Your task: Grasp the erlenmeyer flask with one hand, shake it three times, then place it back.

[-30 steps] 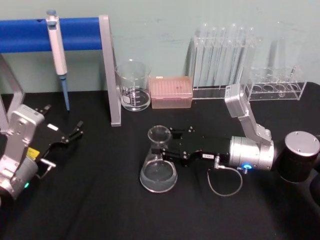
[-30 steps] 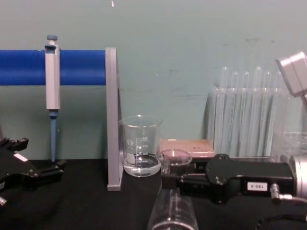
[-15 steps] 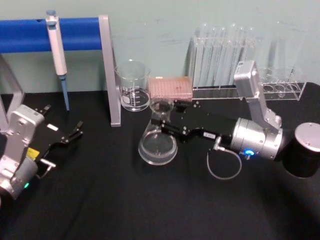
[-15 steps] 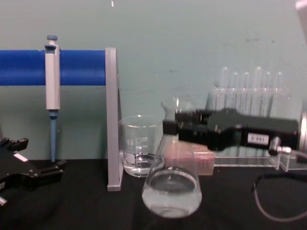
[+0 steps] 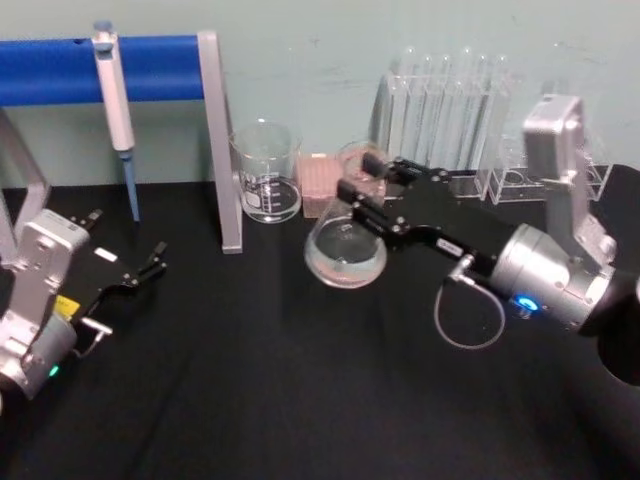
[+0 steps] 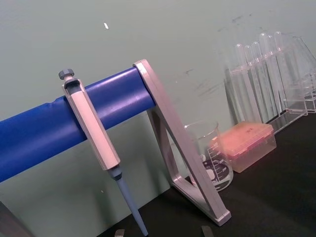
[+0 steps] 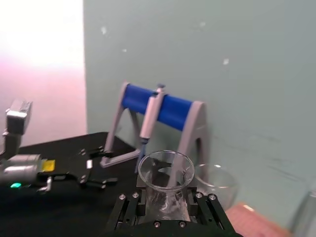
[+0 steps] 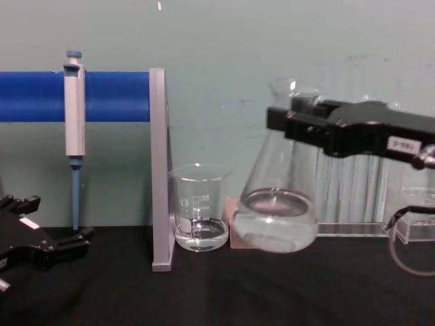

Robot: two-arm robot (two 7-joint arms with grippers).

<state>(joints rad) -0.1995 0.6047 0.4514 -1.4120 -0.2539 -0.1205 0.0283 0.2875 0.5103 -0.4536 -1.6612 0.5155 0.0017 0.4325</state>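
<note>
My right claw (image 5: 362,190) clamped on neck of erlenmeyer flask (image 5: 345,247), held clear above table (image 5: 300,400). Clear liquid in base, at claw's 6 o'clock in chest view. Beaker (image 5: 267,175), little liquid, at flask's 10 o'clock. Left claw (image 5: 140,272) parked at 8 o'clock, fingers apart.

A pale green wall (image 8: 272,41) backs the black-covered table (image 8: 204,292), perhaps cloth.

Your black table (image 5: 250,400) carries a row along its far edge: the pipette stand (image 5: 215,140) on its grey foot, a glass beaker (image 5: 266,175) just beside it, a pink box (image 5: 316,185), then a clear test-tube rack (image 5: 440,110).
</note>
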